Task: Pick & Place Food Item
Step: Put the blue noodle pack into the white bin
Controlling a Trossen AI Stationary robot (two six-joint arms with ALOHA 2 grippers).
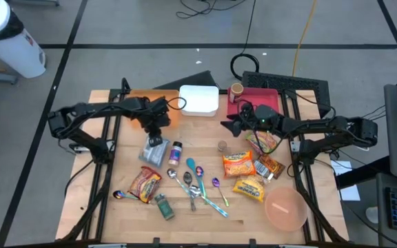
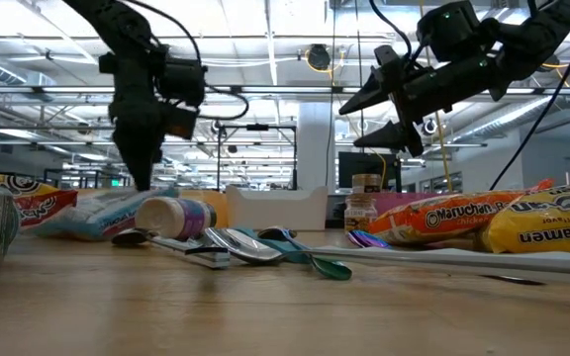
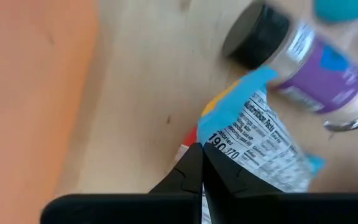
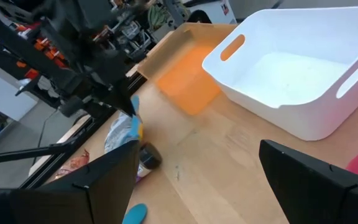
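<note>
Left wrist view shows the left tool [image 3: 202, 163] pinching the blue-edged packet [image 3: 260, 143].

several spoons [image 1: 200, 180], five snack packets [image 1: 239, 164], three small jars [image 1: 176, 151], one white bin [image 1: 200, 100], one pink bowl [image 1: 285, 209], one orange mat [image 1: 158, 105].

The high camera looked down at a slant on the whole bench [image 1: 102, 207], while the low one sat at bench-top height at the near edge and faced level across it into the room; both took in the spoons [image 1: 191, 186] and the ramen packs [image 2: 463, 220]. The left wrist camera hung very close above the blue-edged packet [image 3: 260, 143] beside the spice jar [image 3: 309, 68]. The right wrist camera, higher and farther off, faced left across the white bin [image 4: 303, 68], and shared that packet and jar.
</note>
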